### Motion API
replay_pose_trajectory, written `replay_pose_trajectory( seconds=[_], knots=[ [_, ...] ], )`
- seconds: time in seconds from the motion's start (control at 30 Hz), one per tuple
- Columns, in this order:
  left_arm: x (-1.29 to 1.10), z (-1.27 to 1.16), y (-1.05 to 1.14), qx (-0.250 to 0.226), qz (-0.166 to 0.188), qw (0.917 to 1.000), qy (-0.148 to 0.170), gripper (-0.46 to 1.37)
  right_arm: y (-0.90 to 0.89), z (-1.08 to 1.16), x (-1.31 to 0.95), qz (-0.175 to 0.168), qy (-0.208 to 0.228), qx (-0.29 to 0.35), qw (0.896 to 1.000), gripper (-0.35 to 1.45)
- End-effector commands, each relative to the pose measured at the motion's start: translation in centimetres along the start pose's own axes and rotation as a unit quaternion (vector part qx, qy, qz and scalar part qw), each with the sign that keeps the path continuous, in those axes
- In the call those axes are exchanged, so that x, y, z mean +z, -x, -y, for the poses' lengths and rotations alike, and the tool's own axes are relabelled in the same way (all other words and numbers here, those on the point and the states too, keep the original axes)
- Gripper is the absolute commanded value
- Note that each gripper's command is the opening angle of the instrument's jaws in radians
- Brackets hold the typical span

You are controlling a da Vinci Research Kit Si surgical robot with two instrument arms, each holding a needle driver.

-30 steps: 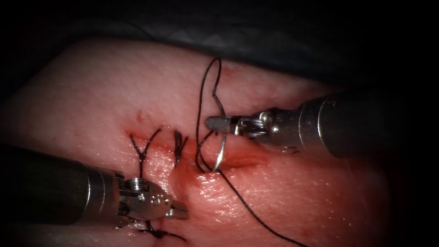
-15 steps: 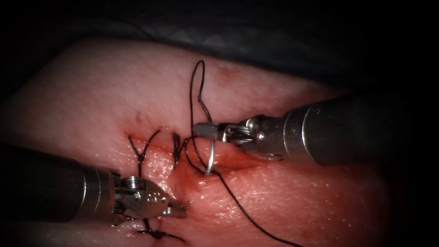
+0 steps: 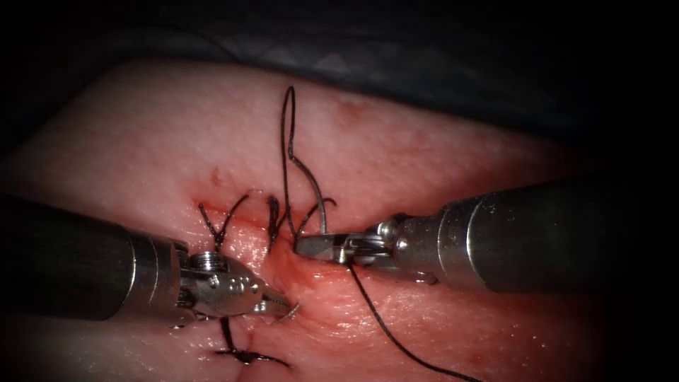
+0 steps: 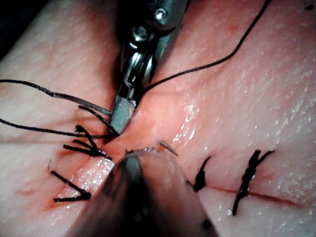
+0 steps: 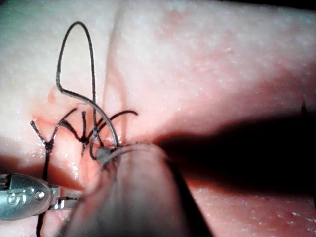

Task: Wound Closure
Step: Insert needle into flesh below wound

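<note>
While tissue (image 3: 424,127) hides part of the needle (image 3: 320,205), right pincer (image 3: 305,245) pinches it; left pincer (image 3: 283,307) is pressed together.

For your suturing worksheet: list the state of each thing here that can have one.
Right arm's tool: shut on the needle about mid-length.
Left arm's tool: holds nothing.
Curved steel needle: in the tissue, tip out beside left tool.
Black thread: slack, looped.
Cut in pink pork tissue: partly stitched.

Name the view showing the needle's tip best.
Left wrist view: the needle tip pokes from the tissue, close up. Endoscope view shows it tiny; right wrist view shows the needle's rear curve in the right pincer.
</note>
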Motion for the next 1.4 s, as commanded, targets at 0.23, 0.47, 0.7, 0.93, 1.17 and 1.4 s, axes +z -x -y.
replay_pose_trajectory(
  seconds=[0.23,0.47,0.7,0.93,1.17,1.4],
  knots=[
    [-0.02,0.0,0.0,0.0,0.001,1.0,-0.002,-0.22,-0.08,-0.01,-0.06,-0.015,-0.002,-0.009,1.0,-0.35],
    [-0.03,-0.03,0.04,0.0,0.001,1.0,-0.002,-0.25,-0.46,0.06,-0.28,-0.064,-0.061,-0.141,0.986,-0.35],
    [-0.05,-0.04,0.06,0.001,0.001,1.0,-0.002,-0.26,-0.79,0.08,-0.44,-0.083,-0.05,-0.276,0.956,0.63],
    [-0.06,-0.06,0.08,0.001,0.001,1.0,-0.002,-0.26,-1.06,0.0,-0.54,-0.102,-0.012,-0.341,0.934,0.84],
    [-0.06,-0.07,0.08,0.001,0.001,1.0,-0.002,-0.28,-1.34,0.01,-0.55,-0.104,0.026,-0.409,0.906,0.99],
    [-0.07,-0.08,0.1,0.002,0.001,1.0,-0.002,-0.32,-1.48,0.11,-0.42,-0.11,0.043,-0.449,0.886,1.03]
  ],
)
